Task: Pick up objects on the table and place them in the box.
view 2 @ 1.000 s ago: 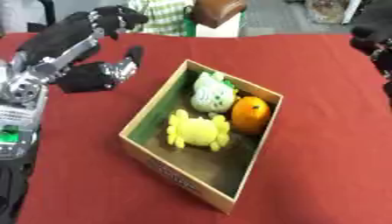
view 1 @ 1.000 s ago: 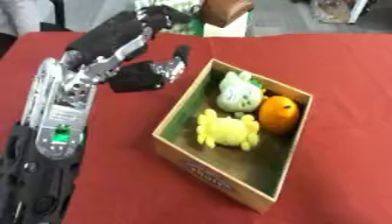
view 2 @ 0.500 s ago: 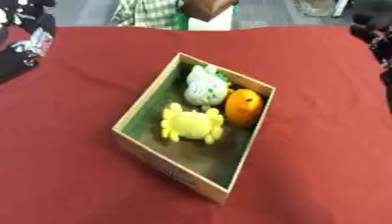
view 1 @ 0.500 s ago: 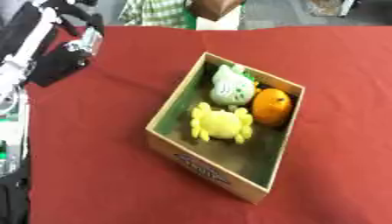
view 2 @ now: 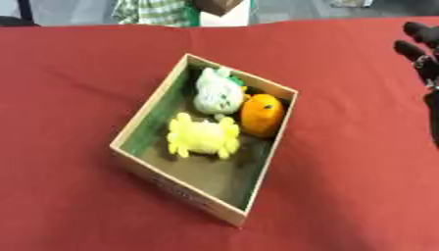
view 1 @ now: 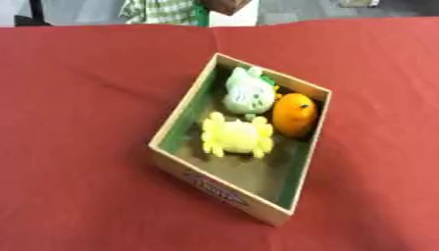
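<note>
1. so the left hand is gone now; a second ago it sat in the upper left of the frame just beside the box (view 1: 225, 188), half a second ago it was sliding off the left edge, and now it shows in neither view; can't say anything about its fingers.
2. right hand (view 2: 420, 46) only peeks in at the upper right edge of the right eye view, well apart from the box; just dark fingertips pointing up, holding nothing, look relaxed rather than curled.
3. box sits mid-frame on the red desk (view 1: 77, 98), turned at an angle; inside are a white plush (view 1: 249, 92) at the far end, an orange (view 1: 294, 114) beside it on the right, and a yellow plush (view 1: 237, 137) nearer the middle.
4. I see nothing loose left on the cloth, so my guess is the job's basically done and the arm was just pulling out.
</note>
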Available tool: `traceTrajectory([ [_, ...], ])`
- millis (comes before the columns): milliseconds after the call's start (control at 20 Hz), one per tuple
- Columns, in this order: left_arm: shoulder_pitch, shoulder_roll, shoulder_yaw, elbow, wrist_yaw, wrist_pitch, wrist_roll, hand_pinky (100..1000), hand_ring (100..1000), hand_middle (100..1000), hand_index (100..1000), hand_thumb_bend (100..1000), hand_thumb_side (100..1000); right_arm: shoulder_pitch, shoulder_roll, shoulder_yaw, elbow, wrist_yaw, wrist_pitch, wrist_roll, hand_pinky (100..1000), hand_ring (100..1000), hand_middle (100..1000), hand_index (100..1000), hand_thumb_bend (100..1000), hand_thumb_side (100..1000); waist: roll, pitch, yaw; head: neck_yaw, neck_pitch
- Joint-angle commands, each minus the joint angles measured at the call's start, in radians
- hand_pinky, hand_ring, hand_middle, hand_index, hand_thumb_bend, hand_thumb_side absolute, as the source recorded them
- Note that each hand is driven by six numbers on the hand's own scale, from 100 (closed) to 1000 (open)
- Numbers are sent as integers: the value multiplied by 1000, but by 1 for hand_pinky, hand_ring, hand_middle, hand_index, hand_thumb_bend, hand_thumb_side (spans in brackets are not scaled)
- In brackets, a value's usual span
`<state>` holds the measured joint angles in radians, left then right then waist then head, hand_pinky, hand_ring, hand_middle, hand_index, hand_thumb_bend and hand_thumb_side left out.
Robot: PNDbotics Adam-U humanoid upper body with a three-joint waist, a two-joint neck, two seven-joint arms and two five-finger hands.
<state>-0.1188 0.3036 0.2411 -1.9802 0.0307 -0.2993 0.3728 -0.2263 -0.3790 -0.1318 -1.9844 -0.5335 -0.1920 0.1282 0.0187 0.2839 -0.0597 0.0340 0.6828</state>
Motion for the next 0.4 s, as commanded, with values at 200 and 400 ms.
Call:
traceTrajectory([
  [200, 10, -19, 38, -20, 9, -47, 24, 622, 730, 762, 842, 100, 792, 11, -40, -18, -16, -44, -44, 36, 898, 911, 661, 948, 100, 870, 9, -11, -5, 1, -18],
  [400, 8, -29, 47, -20, 40, -65, -3, 623, 730, 763, 843, 100, 779, 23, -38, -23, -16, -58, -51, 69, 905, 921, 676, 953, 100, 883, 12, -12, -11, 0, -14],
])
